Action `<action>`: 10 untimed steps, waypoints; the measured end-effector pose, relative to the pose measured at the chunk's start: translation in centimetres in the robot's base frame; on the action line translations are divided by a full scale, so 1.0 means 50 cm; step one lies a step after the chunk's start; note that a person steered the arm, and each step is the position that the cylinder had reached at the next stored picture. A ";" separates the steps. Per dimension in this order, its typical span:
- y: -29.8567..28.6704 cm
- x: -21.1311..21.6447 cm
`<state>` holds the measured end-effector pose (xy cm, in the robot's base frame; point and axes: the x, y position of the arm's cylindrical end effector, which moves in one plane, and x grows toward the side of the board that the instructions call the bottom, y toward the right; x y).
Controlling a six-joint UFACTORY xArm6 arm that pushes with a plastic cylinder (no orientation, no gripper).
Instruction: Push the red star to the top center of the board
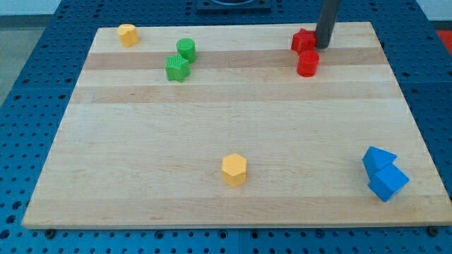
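The red star (303, 40) lies near the view's top edge of the wooden board (226, 127), right of centre. My tip (323, 46) is the lower end of the dark rod; it stands right against the star's right side. A red cylinder (308, 63) sits just below the star, touching or nearly touching it.
A green cylinder (186, 49) and a green star (177, 68) sit at the top left of centre. A yellow block (127, 34) is in the top left corner. A yellow hexagon (234, 170) is at the bottom centre. Two blue blocks (378, 159) (388, 183) lie at the bottom right.
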<state>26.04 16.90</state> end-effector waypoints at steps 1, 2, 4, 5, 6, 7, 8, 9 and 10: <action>-0.020 0.014; -0.034 0.031; -0.052 0.001; -0.074 -0.018; -0.111 -0.018; -0.156 -0.018; -0.205 -0.018; -0.222 -0.010; -0.222 0.032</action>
<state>27.62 5.81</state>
